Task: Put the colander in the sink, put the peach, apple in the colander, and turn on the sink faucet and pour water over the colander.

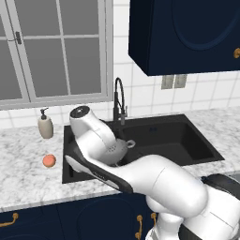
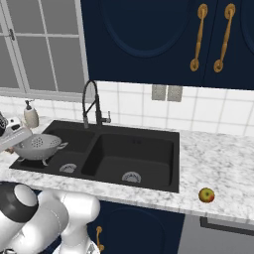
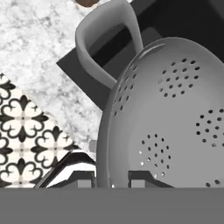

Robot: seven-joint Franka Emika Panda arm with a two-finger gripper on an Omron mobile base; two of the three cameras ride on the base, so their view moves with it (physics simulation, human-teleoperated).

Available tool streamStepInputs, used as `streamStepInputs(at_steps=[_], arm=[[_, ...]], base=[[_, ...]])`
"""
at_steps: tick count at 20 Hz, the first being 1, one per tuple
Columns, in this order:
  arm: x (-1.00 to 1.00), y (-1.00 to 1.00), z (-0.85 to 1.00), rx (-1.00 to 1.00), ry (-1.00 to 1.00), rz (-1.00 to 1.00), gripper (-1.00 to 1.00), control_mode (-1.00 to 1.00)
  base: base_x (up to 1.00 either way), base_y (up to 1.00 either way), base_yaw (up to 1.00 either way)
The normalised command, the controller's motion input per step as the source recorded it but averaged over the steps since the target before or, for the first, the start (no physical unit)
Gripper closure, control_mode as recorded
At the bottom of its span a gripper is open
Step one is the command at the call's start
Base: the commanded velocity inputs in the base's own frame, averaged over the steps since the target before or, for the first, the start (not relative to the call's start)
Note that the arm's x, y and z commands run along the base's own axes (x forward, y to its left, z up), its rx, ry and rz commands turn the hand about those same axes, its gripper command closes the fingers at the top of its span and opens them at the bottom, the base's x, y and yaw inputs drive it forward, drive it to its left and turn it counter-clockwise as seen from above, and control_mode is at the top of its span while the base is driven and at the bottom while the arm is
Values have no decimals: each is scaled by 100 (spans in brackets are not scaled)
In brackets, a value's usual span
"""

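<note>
Hand [image 3: 111,177]: fingers either side of the colander [image 3: 175,109] rim, gripping it. Colander: held above the left basin of the sink [image 2: 149,171]. Sink faucet [image 2: 92,106]: behind the divider. Peach [image 1: 48,161]: on tabletop [image 1: 28,164] left of sink. Apple [image 2: 206,195]: on tabletop right of sink, well apart.

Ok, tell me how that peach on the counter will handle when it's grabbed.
The peach looks round and smooth, so it would probably roll across the flat marbled counter if nudged. It seems small, likely light. Its curved skin may slip unless the fingers close across its middle.
</note>
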Motion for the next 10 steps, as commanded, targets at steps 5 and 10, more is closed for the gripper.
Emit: streamStepInputs(at_steps=[5, 10], arm=[[27, 18, -40, 0, 0, 3, 100, -100], [39, 15, -34, -1, 0, 1, 100, -100]], base=[[0, 0, 0], [0, 0, 0]])
